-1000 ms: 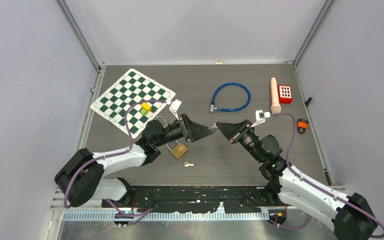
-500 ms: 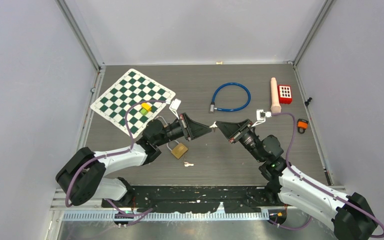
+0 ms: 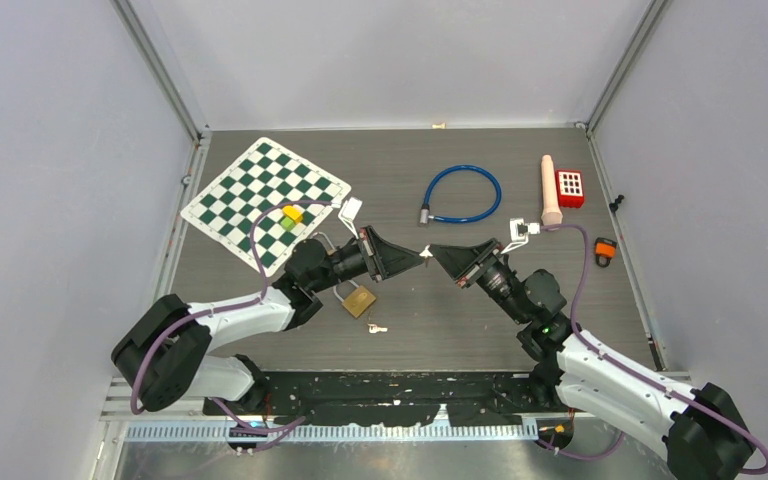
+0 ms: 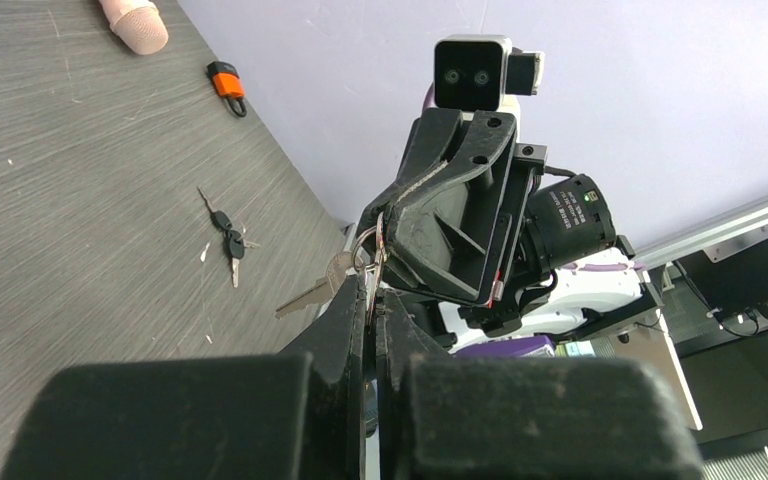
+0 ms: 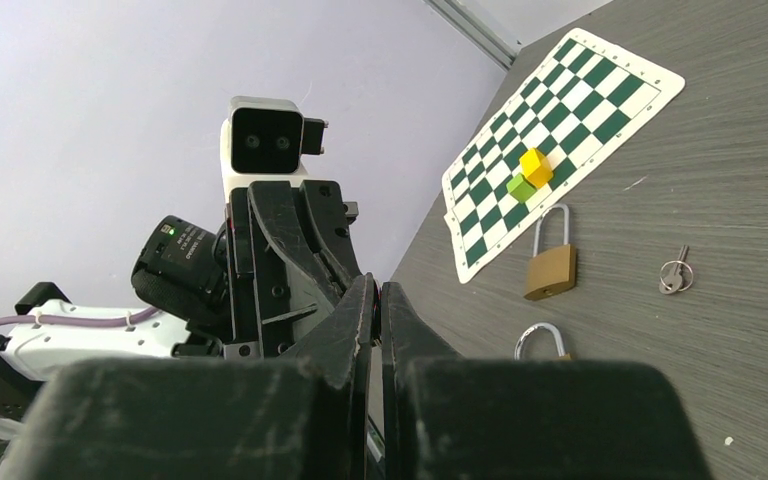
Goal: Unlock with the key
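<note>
My two grippers meet tip to tip above the middle of the table, with a bunch of silver keys (image 4: 310, 292) on a ring (image 4: 364, 243) between them. The left gripper (image 3: 420, 256) (image 4: 372, 290) is shut on one key of the bunch. Facing it, the right gripper (image 3: 434, 251) (image 5: 373, 290) is shut on the ring end; its own view hides what it pinches. A brass padlock (image 3: 358, 300) (image 5: 550, 268) lies on the table below the left gripper. A second padlock (image 5: 540, 341) with a silver shackle lies close by.
Two small keys on a ring lie near the brass padlock. Left of the arms lies a chessboard (image 3: 260, 190) with yellow and green blocks. A blue cable lock (image 3: 462, 193), a beige cylinder (image 3: 550, 190), a red block (image 3: 570, 187) and a small orange padlock (image 3: 605, 250) sit to the right.
The left gripper's jaws have closed on a key of the bunch. The right gripper has edged slightly left, still shut.
</note>
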Controlling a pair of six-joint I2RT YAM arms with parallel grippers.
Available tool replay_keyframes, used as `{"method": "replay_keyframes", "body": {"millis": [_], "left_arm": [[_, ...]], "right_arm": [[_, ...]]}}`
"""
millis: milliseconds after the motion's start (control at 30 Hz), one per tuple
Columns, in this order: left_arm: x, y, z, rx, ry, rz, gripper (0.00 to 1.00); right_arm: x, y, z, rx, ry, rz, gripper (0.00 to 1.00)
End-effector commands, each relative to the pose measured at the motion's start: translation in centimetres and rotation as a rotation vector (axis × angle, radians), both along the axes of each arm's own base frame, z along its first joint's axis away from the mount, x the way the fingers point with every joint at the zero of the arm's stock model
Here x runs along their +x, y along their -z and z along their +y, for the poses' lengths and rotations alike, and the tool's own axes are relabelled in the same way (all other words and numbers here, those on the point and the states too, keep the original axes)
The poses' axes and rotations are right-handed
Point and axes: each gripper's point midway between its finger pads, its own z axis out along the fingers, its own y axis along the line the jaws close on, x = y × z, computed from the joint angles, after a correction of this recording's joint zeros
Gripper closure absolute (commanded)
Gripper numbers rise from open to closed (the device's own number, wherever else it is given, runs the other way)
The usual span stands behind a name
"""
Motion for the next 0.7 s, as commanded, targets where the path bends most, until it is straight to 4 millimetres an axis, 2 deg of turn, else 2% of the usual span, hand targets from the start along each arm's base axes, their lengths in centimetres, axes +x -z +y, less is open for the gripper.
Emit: {"method": "replay_keyframes", "body": {"millis": [0, 100, 167, 367, 500, 533, 567, 667], "left_arm": [[-0.4, -4.1, 0.1, -0.103, 0.016, -0.122, 1.0], [-0.3, -3.8, 0.5, -0.088, 0.016, -0.116, 1.0], [-0.1, -3.4, 0.8, -0.068, 0.016, -0.111, 1.0], [-0.3, -1.9, 1.9, 0.058, 0.071, -0.115, 1.0], [-0.5, -0.8, 3.1, 0.149, 0.088, -0.135, 1.0], [-0.6, -0.7, 3.3, 0.168, 0.097, -0.137, 1.0], [-0.8, -0.6, 3.5, 0.18, 0.108, -0.14, 1.0], [-1.4, -1.1, 3.7, 0.173, 0.134, -0.143, 1.0]], "right_arm": [[-0.3, -1.0, 0.3, -0.008, -0.021, -0.053, 0.95], [-0.5, -0.8, 0.6, -0.043, -0.039, -0.063, 0.91], [-0.5, -0.6, 0.6, -0.077, -0.042, -0.075, 0.85], [-0.4, -1.2, -0.2, -0.182, -0.051, -0.149, 0.58], [-0.7, -1.7, -0.5, -0.222, -0.135, -0.208, 0.54], [-1.5, -2.2, -0.2, -0.218, -0.188, -0.242, 0.54], [-1.2, -2.1, -0.4, -0.218, -0.196, -0.242, 0.53], [-2.4, -3.0, 0.5, -0.217, -0.306, -0.297, 0.53]]}}
